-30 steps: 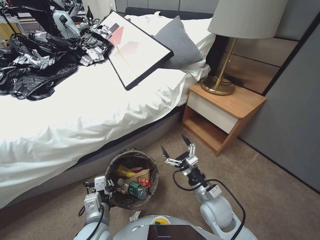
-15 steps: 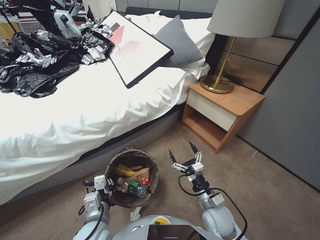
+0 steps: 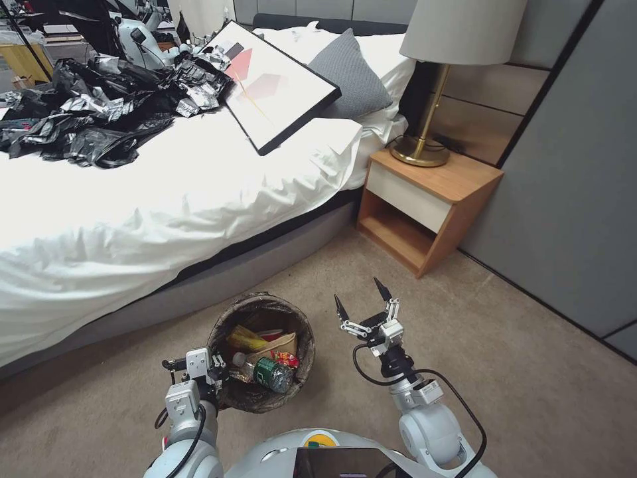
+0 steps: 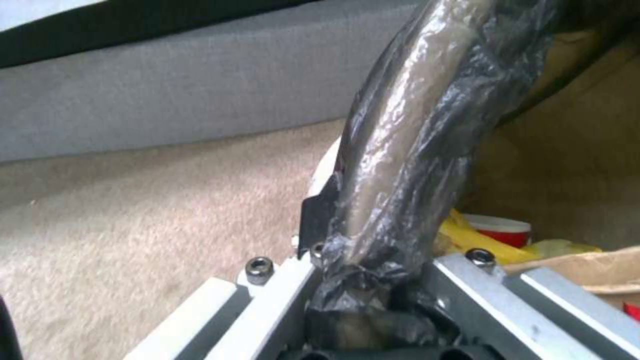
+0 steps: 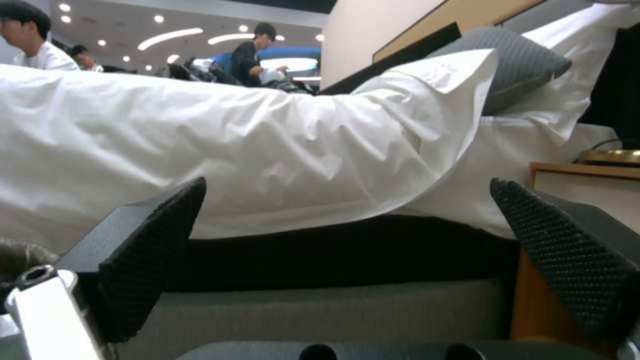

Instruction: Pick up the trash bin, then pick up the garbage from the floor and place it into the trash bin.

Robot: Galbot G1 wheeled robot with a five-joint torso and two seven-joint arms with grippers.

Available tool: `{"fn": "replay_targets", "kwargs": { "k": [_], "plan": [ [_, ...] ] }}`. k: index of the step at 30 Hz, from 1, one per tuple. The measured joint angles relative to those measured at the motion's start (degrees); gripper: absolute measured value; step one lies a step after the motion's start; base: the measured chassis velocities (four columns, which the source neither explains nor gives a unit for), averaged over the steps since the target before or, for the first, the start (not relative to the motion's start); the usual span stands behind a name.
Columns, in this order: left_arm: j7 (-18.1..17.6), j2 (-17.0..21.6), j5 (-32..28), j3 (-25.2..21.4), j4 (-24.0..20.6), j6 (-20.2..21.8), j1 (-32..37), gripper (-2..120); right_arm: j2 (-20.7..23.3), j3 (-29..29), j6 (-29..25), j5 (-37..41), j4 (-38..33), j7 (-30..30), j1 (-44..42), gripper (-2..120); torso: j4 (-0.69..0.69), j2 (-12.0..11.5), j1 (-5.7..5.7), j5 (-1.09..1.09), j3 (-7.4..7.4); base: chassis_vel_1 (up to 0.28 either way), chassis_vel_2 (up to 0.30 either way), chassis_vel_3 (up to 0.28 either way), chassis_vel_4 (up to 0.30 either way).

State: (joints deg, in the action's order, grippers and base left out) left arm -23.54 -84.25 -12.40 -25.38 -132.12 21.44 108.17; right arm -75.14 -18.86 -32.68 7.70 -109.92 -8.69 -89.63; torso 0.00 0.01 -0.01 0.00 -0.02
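The trash bin (image 3: 224, 318), lined with a dark bag, is held just above the carpet beside the bed. My left gripper (image 3: 215, 373) is shut on its near rim; the left wrist view shows the bag-covered rim (image 4: 413, 125) pinched between the fingers. Inside lies garbage: a yellow wrapper (image 3: 244, 340), tan paper (image 3: 284, 345), a red wrapper (image 3: 286, 360) and a green-labelled bottle (image 3: 269, 373). My right gripper (image 3: 361, 302) stands open and empty to the right of the bin, pointing at the bed. Its dark fingertips (image 5: 160, 235) are spread wide.
The bed (image 3: 166, 199) runs along the left, with a heap of black bags (image 3: 99, 119) and a framed picture (image 3: 275, 86) on it. A wooden nightstand (image 3: 424, 199) with a lamp (image 3: 458, 33) stands ahead, and a grey wall (image 3: 570, 199) is on the right. Open carpet (image 3: 531, 385) lies to the right.
The whole picture has shifted, so the camera moved. My right gripper moved slightly lower. The bin stays in the left gripper.
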Motion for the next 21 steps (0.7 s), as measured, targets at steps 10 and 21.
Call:
{"fn": "replay_targets", "kwargs": {
  "k": [10, 21],
  "plan": [
    [0.01, -0.11, -0.30, 0.00, 0.05, -0.07, -0.16, 0, -0.09, -0.16, -0.17, 0.02, -0.11, 0.07, 0.75, 100, 0.00, -0.01, 0.02, 0.00, 0.03, -0.008, -0.006, 0.011, -0.011],
    [0.01, -0.13, -0.77, 0.00, 0.05, -0.30, -0.09, 0, -0.24, -0.32, -0.59, -0.01, -0.12, 0.02, 0.80, 100, -0.01, -0.01, 0.01, 0.00, 0.02, 0.000, 0.000, 0.000, 0.000]
  ]
}}
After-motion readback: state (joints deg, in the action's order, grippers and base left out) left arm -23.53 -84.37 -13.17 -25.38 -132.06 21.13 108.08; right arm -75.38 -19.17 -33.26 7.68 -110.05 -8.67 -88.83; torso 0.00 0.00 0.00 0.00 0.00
